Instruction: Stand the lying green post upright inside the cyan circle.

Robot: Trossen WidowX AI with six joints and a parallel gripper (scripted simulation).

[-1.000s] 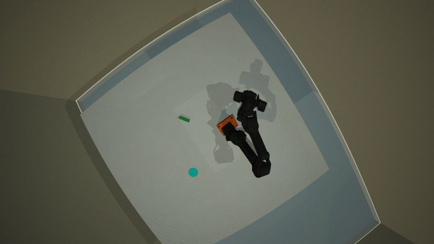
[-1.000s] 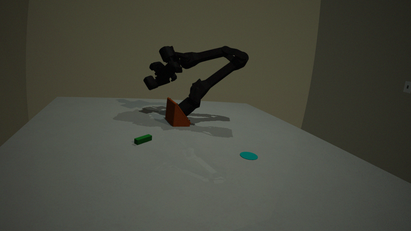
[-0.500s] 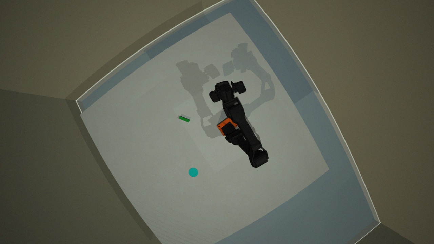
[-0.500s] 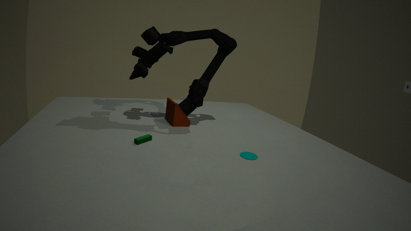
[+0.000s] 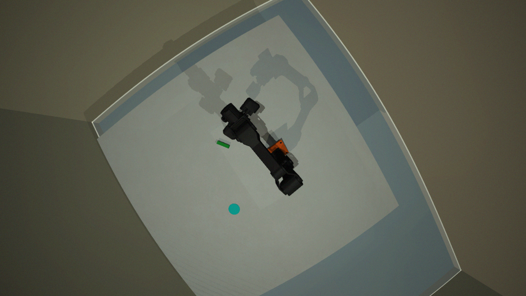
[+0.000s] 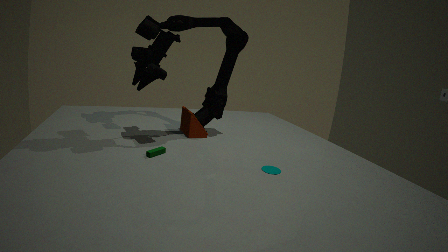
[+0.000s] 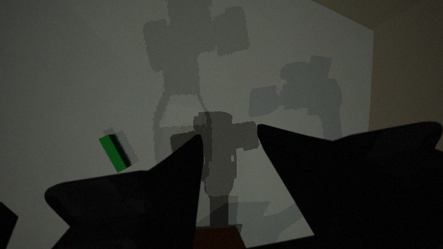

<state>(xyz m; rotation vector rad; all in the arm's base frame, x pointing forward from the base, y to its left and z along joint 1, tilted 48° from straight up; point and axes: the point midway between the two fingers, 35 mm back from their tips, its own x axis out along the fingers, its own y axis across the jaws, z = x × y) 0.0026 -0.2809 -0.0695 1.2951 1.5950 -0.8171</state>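
The green post [image 5: 222, 144] [image 6: 155, 152] [image 7: 113, 153] lies flat on the pale table. The cyan circle [image 5: 234, 209] [image 6: 271, 170] is a flat disc on the table with nothing on it; it is not in the wrist view. My gripper [image 6: 135, 87] [image 7: 229, 134] is open and empty, high above the table, with its fingers part-way apart and pointing down. In the wrist view the post lies left of the fingertips, just beyond the left finger. In the top view the fingertips are hidden under the arm.
The orange wedge-shaped base [image 5: 281, 146] [image 6: 191, 126] [image 7: 219, 238] stands under the black arm [image 5: 265, 158] [image 6: 230, 59]. Shadows of the arm fall across the table [image 5: 176, 183] [image 6: 188, 203]. A raised pale rim [image 5: 411, 158] runs along the far edges in the top view.
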